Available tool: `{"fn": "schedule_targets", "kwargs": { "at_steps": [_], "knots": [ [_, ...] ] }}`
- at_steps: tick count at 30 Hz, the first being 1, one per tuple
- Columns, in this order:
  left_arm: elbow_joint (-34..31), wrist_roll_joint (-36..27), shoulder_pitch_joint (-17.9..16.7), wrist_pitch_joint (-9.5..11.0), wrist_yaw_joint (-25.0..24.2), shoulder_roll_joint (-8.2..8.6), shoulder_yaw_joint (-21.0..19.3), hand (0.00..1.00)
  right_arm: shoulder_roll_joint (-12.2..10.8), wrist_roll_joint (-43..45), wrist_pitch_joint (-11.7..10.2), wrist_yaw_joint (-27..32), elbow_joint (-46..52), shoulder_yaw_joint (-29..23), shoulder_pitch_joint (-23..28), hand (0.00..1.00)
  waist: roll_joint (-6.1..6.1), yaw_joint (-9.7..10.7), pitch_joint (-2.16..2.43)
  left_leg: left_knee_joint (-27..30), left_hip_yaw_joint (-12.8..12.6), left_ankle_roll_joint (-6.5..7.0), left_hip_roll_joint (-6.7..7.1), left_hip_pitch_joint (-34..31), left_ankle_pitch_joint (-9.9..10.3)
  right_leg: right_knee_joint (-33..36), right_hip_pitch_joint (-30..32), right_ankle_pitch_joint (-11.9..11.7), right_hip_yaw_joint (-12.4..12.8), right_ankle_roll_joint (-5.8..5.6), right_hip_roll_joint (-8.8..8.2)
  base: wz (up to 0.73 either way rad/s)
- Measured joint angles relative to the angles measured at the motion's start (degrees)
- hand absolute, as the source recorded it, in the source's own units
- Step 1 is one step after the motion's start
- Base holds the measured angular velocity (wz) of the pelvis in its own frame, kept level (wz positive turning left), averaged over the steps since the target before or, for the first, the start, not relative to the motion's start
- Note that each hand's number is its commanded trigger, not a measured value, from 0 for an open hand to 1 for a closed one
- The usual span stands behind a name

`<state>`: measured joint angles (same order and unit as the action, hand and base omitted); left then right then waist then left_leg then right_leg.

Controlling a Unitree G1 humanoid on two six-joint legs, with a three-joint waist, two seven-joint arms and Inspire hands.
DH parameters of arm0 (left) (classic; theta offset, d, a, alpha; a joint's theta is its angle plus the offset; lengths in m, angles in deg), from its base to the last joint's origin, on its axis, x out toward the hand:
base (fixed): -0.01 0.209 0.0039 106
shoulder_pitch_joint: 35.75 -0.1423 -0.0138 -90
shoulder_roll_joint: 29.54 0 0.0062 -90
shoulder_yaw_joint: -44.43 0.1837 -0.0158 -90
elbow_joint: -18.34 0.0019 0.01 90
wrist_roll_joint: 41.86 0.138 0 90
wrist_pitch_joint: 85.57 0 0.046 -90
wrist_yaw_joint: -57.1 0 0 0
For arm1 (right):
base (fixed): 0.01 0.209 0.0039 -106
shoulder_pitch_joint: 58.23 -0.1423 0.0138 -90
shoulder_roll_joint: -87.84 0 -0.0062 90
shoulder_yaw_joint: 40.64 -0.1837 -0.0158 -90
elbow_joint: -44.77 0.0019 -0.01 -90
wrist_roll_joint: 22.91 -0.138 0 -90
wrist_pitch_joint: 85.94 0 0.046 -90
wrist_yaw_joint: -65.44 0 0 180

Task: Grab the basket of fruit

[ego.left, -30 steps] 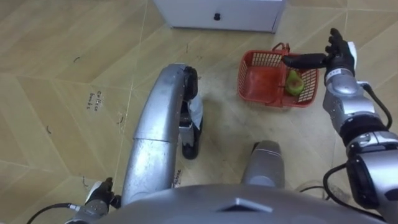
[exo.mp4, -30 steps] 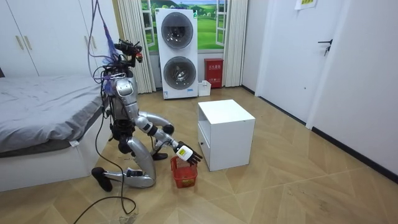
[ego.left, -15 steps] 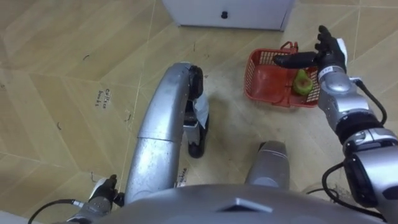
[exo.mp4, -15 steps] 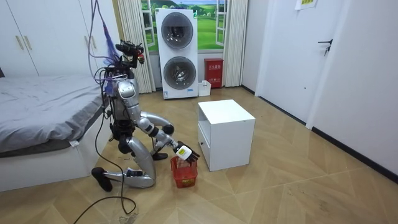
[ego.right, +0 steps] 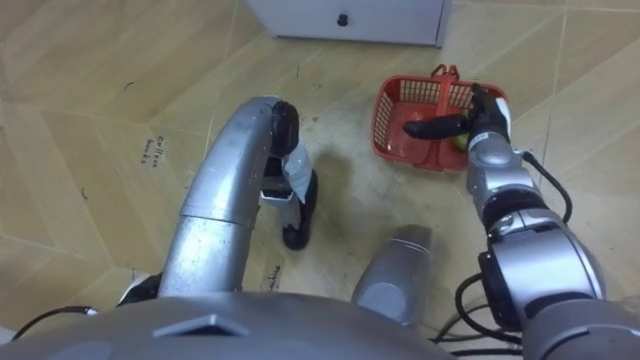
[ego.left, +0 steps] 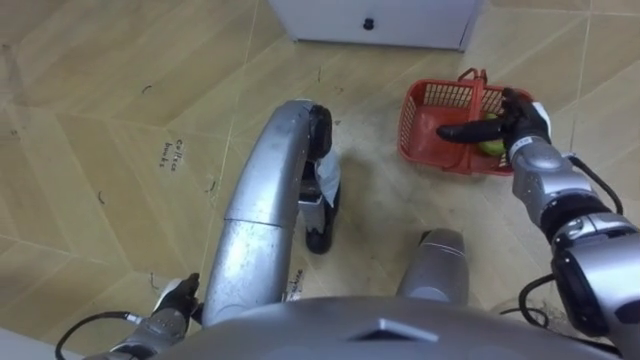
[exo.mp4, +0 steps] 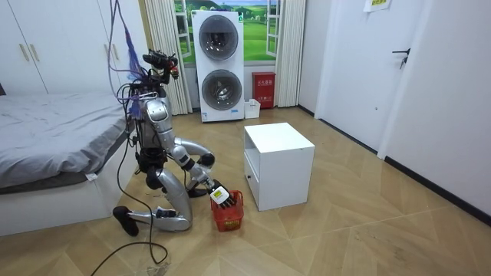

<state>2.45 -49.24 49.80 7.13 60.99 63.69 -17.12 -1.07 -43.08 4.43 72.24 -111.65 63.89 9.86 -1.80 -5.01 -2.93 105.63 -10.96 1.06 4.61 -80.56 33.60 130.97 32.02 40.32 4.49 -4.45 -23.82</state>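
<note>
The red plastic fruit basket [ego.left: 425,108] stands on the wooden floor in front of my right knee, its handle [ego.left: 478,85] upright. A green fruit [ego.left: 491,146] lies in its right end. My right hand [ego.left: 518,122] is low over that end, thumb stretched left across the inside and fingers straight, holding nothing. In the room view I kneel on the floor with this hand [exo.mp4: 219,194] at the basket [exo.mp4: 229,215]. My left hand [ego.left: 176,299] hangs near the floor at the lower left.
A white cabinet [ego.left: 380,20] stands just beyond the basket, also seen as a cabinet [exo.mp4: 278,163] in the room view. A bed [exo.mp4: 54,146] is behind me and stacked washing machines [exo.mp4: 222,65] stand by the far wall. My knees fill the near floor.
My right hand has come down from above the basket's right rim to just over the fruit inside it. The basket has stayed in place; the head camera shifted a little.
</note>
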Motion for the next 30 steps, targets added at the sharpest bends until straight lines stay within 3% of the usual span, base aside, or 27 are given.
{"fn": "schedule_targets", "kwargs": {
  "at_steps": [1, 3, 19, 30],
  "knots": [
    [0.0, 0.0, 0.0, -0.2, -0.4, 0.0, 0.0, 0.0, 0.0, 0.0, 0.2, -0.2, -0.1, 0.1, 0.0, 0.0, 0.07, 0.0, -0.01, 0.0, 0.0, -0.03, 0.0, 0.0, 0.0, 0.0, 0.0, 0.0, 0.0, 0.0, -0.01, 0.0],
    [0.0, 0.0, 0.0, -0.3, -0.7, 0.03, 0.0, 0.0, 0.0, -0.1, 0.4, -0.5, -0.3, 0.1, 0.0, 1.0, 0.23, -0.1, -0.01, 0.0, 0.0, -0.03, -0.01, 0.0, 0.0, 0.0, 0.0, 0.0, 0.0, 0.0, 0.0, 0.0],
    [0.0, 0.0, 0.0, -0.9, -1.9, 0.8, 0.0, 0.0, -0.1, -0.9, 1.0, -2.4, -1.1, 0.1, 0.0, 1.0, 0.47, -0.4, 0.0, 0.0, 0.0, -0.03, 0.04, 0.0, 0.0, 0.0, 0.0, 0.0, 0.0, 0.0, 0.19, 0.0],
    [0.1, -2.1, 2.7, -0.9, -1.3, 1.06, 0.0, 0.0, -1.5, -1.4, 1.0, -1.3, -2.5, -0.1, 0.0, 1.0, 0.03, 0.0, -0.28, 0.1, 0.0, -0.03, 0.03, -0.3, 0.0, 0.0, 0.0, 0.0, -0.4, -0.01, 0.2, 0.0]
  ]
}}
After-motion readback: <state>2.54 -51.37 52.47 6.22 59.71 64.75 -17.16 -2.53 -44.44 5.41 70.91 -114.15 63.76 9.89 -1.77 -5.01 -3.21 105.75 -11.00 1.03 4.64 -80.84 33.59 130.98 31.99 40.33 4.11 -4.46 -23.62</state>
